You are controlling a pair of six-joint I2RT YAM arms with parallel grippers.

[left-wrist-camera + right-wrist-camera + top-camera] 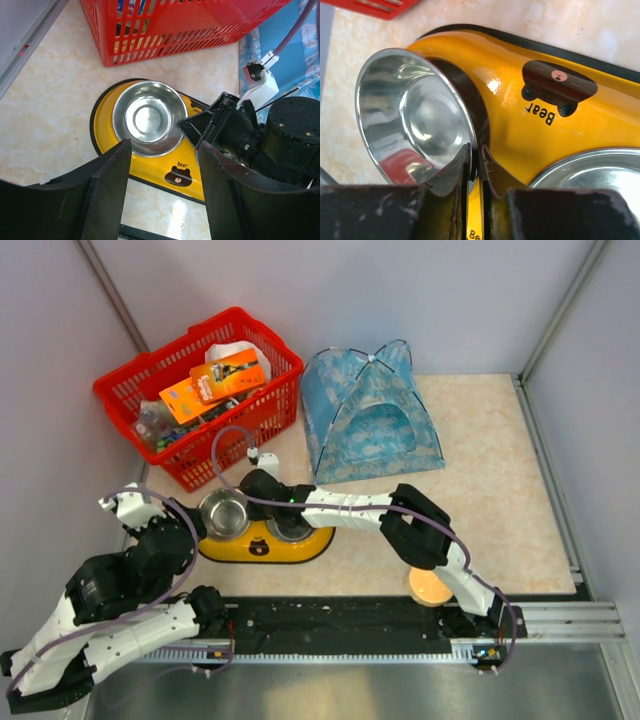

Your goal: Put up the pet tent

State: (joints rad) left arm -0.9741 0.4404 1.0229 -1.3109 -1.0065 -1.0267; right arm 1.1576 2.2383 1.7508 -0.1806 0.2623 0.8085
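The right hand (475,165) is clamped on the rim of a steel bowl (415,115). The bowl is tipped up out of its seat in the yellow feeder (520,125), I'd guess so it can be lifted out or set back in. The left hand (165,150) hangs well above the near side of the feeder, fingers apart and holding nothing, perhaps ready to steady it.

The pet tent (370,415) is at the back of the bench (500,460), just to the right of the red basket (200,390) and well apart from both hands. To my eye it already looks put up. It is domed, with thin dark poles meeting at the peak, and its arched doorway faces the arms. The fabric is light blue with a pale print.
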